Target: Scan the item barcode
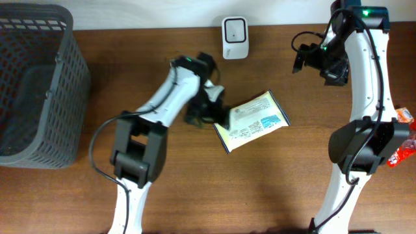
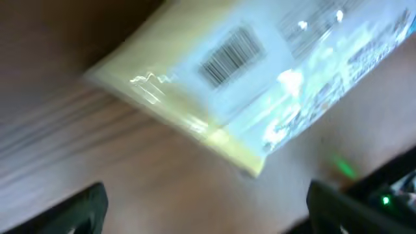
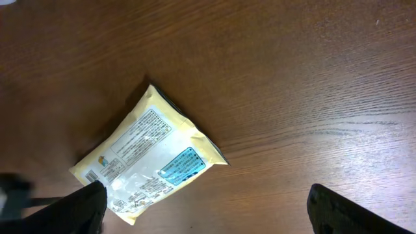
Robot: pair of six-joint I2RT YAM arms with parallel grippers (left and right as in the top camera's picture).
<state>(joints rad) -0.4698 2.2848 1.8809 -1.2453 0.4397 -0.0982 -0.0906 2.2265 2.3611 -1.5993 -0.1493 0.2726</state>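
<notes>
- Left gripper [image 1: 216, 109] – mine – jaws spread wide, nothing between them; it sits at the left end of the snack packet [image 1: 255, 120], and I can't tell if it touches it.
- Right gripper [image 1: 302, 62] is also wide and holds nothing, raised well apart from the packet near the back right of the worktop [image 1: 292, 188].
- Packet is pale yellow with a blue label patch, lying flat on the worktop near the middle, printed side up and angled.
- Barcode [image 2: 233, 55] faces up near one end of the packet – the left wrist view is blurred, but the bars are readable as a block.
- White scanner [image 1: 234, 29] stands at the back edge, behind the packet and apart from it.
- Grey mesh basket [image 1: 73, 78] is at far left.
- Red wrapped item [image 1: 403, 148] is at the right edge, partly hidden by my right arm.
</notes>
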